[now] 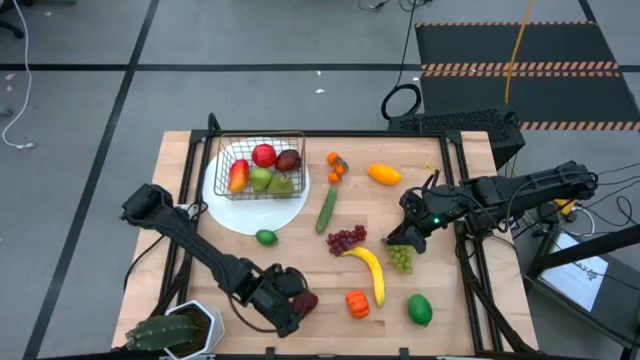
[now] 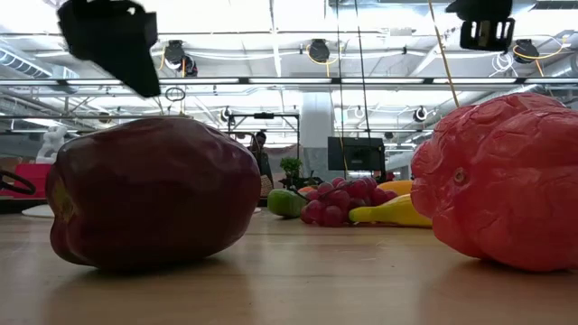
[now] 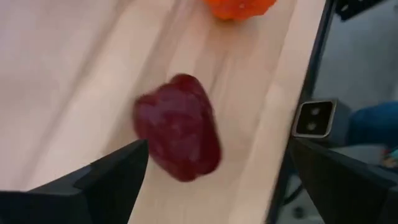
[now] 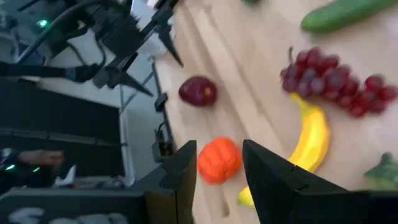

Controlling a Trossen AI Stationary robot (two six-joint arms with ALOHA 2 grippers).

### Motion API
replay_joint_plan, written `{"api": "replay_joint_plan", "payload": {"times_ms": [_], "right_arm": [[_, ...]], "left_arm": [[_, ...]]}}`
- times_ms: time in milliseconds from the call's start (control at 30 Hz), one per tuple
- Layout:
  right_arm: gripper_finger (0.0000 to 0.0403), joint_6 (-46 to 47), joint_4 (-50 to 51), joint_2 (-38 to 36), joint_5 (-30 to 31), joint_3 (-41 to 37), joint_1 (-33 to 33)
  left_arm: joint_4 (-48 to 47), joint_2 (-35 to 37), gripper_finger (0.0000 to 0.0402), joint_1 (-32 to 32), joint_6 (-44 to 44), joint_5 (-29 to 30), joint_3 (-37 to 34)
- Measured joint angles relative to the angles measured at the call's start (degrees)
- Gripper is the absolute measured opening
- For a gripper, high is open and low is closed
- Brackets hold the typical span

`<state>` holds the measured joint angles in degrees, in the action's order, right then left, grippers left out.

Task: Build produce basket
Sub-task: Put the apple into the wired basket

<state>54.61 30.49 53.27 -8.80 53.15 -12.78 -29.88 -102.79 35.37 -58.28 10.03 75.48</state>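
The wire basket [image 1: 228, 150] stands on a round white plate [image 1: 262, 218] at the far left and holds several pieces of produce. A dark red toy fruit [image 1: 306, 299] [image 3: 179, 127] [image 2: 153, 191] lies on the table near the front edge, left of an orange pepper [image 1: 357, 303] [image 2: 508, 181]. My left gripper [image 1: 290, 305] [image 3: 219, 144] hangs over the red fruit, slanting down and open wide, with one finger on either side and clear of it. My right gripper [image 1: 407, 238] [image 4: 219, 146] hovers by the green grapes [image 1: 400, 258], mostly closed, with nothing between its fingers.
A spiky potted plant [image 1: 175, 330] stands at the near left corner. A lime [image 1: 266, 237], cucumber [image 1: 326, 208], purple grapes [image 1: 345, 239], banana [image 1: 372, 272], mango [image 1: 384, 174] and a green fruit [image 1: 419, 308] are scattered over the table's middle and right.
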Motion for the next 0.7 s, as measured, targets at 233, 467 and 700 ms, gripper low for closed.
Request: {"api": "replay_joint_plan", "payload": {"times_ms": [233, 467, 700], "right_arm": [[0.0123, 0.34, 0.21, -0.36, -0.33, 0.0, -3.12], [0.0123, -1.23, 0.22, -0.34, -0.06, -0.02, -3.45], [0.0123, -1.35, 0.21, -0.34, -0.47, -0.02, -3.45]], "left_arm": [[0.98, -4.52, 0.0398, -0.07, -11.05, -1.51, 0.0], [1.41, -8.31, 0.0398, -0.74, -13.08, -0.53, 0.0], [4.23, -11.16, 0.0363, -1.92, -13.42, -0.8, 0.0]]}}
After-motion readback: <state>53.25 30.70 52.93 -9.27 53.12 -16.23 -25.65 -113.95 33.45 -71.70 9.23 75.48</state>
